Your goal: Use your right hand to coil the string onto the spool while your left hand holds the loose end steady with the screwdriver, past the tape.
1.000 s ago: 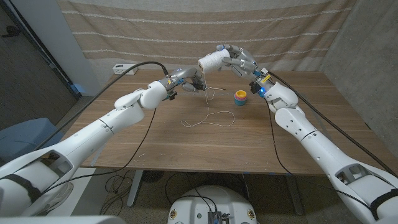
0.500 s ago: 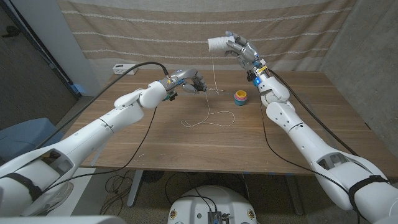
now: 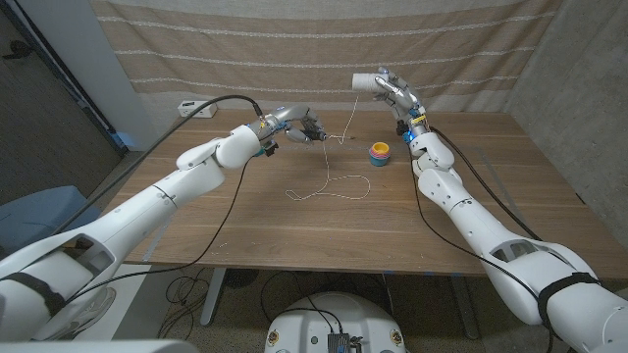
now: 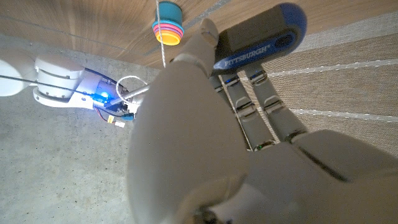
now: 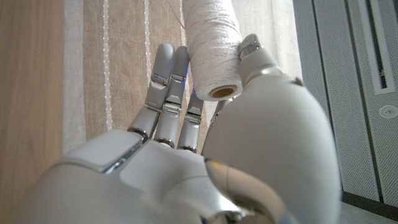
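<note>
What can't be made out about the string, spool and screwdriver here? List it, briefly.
- Screwdriver: left wrist view, shaft and tip hidden behind the left hand.
- String loose end: head view, too thin to trace to the screwdriver.
- Spool: right wrist view, far end cut off by the picture's edge.

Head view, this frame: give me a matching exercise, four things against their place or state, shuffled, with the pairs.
Things:
1. spool
2. screwdriver
3. string
4. cups

Places or states:
A. nested in a coloured stack standing on the table
B. held up in the air by the right hand
C. gripped in the left hand
D. hanging down, then lying in loose loops on the table

Pairs: 1-B, 2-C, 3-D, 4-A
</note>
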You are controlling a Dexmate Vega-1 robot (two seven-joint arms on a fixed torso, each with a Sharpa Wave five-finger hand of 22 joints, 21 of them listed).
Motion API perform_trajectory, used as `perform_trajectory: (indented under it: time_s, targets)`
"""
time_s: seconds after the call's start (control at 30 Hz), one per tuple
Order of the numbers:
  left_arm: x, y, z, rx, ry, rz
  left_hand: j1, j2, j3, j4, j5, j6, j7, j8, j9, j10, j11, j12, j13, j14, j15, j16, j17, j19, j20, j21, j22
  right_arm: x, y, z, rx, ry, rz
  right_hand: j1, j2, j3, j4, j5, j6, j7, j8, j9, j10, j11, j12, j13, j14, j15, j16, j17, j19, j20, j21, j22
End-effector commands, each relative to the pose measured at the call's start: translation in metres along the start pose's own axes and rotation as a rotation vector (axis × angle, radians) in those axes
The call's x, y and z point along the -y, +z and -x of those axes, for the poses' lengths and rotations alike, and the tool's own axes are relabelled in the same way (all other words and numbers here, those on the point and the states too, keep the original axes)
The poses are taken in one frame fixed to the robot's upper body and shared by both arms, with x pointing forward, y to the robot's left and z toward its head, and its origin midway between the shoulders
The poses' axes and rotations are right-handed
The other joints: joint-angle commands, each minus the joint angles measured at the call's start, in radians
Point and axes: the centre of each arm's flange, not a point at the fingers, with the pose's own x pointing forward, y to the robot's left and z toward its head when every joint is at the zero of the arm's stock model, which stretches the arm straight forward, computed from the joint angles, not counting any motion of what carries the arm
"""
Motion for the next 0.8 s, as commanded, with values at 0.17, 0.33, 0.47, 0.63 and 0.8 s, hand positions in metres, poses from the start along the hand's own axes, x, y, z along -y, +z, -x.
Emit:
perform_trajectory:
  time_s: [0.17, 0.33, 0.47, 0.63, 0.8]
  targets:
    - [-0.015, -0.009, 0.003, 0.026, 0.076, 0.102, 0.122, 0.138, 0.007, 0.007, 0.005, 0.100, 0.089, 0.004, 0.100, 0.008, 0.005, -0.008, 0.006, 0.039, -0.052, 0.000, 0.158, 0.033, -0.176, 0.138, 0.004, 0.050, -0.048, 0.057, -0.125, -0.233, 0.063, 0.104, 0.144, 0.023, 0.005, 0.008, 0.068, 0.061, 0.003, 0.001, 0.140, -0.099, 0.104, 0.196, 0.224, -0.313, 0.005, 0.076, -0.038, -0.118, -0.006, 0.001]
    - [-0.018, -0.010, 0.003, 0.029, 0.093, 0.117, 0.123, 0.139, 0.007, 0.007, 0.005, 0.096, 0.088, 0.003, 0.102, 0.008, 0.002, -0.010, 0.007, 0.042, -0.052, 0.000, 0.158, 0.033, -0.176, 0.138, 0.004, 0.051, -0.055, 0.077, -0.138, -0.237, 0.072, 0.104, 0.144, 0.023, 0.005, 0.007, 0.066, 0.061, 0.002, 0.000, 0.142, -0.098, 0.103, 0.197, 0.225, -0.312, 0.006, 0.075, -0.036, -0.116, -0.006, 0.001]
    - [-0.020, -0.011, 0.003, 0.030, 0.112, 0.128, 0.123, 0.139, 0.006, 0.007, 0.005, 0.096, 0.089, 0.003, 0.103, 0.009, 0.002, -0.011, 0.008, 0.039, -0.052, 0.000, 0.160, 0.032, -0.176, 0.138, 0.004, 0.051, -0.063, 0.101, -0.161, -0.210, 0.072, 0.104, 0.144, 0.023, 0.005, 0.007, 0.067, 0.061, 0.002, 0.000, 0.142, -0.098, 0.102, 0.199, 0.226, -0.313, 0.006, 0.074, -0.035, -0.115, -0.006, 0.001]
    - [-0.022, -0.013, 0.003, 0.025, 0.128, 0.139, 0.123, 0.139, 0.006, 0.007, 0.005, 0.097, 0.089, 0.003, 0.103, 0.010, 0.005, -0.013, 0.007, 0.040, -0.051, -0.001, 0.160, 0.032, -0.176, 0.138, 0.004, 0.052, -0.066, 0.122, -0.192, -0.154, 0.078, 0.103, 0.144, 0.024, 0.005, 0.007, 0.067, 0.062, 0.002, 0.000, 0.141, -0.097, 0.101, 0.200, 0.223, -0.310, 0.006, 0.076, -0.034, -0.113, -0.006, 0.001]
    - [-0.022, -0.013, 0.000, 0.020, 0.129, 0.137, 0.123, 0.139, 0.006, 0.007, 0.005, 0.098, 0.086, 0.003, 0.104, 0.011, 0.005, -0.014, 0.007, 0.042, -0.051, -0.001, 0.160, 0.032, -0.176, 0.138, 0.004, 0.056, -0.065, 0.139, -0.216, -0.056, 0.052, 0.104, 0.144, 0.025, 0.004, 0.007, 0.067, 0.062, 0.002, -0.001, 0.139, -0.098, 0.101, 0.205, 0.221, -0.311, 0.007, 0.077, -0.037, -0.112, -0.007, 0.001]
